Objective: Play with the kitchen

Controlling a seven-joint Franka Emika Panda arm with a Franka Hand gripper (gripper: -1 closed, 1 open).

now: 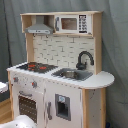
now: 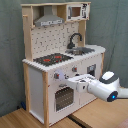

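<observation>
Behind, a grey curtain [image 1: 115, 45] hung, and the kitchen [image 2: 60, 60] stood on a wooden floor [image 2: 20, 119]. The gripper [image 2: 75, 81] sat at its oven door [image 2: 64, 97]; its jaws gaped.

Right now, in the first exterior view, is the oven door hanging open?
No, the oven door sits flush with the front of the kitchen, its dark window facing straight out.
</observation>
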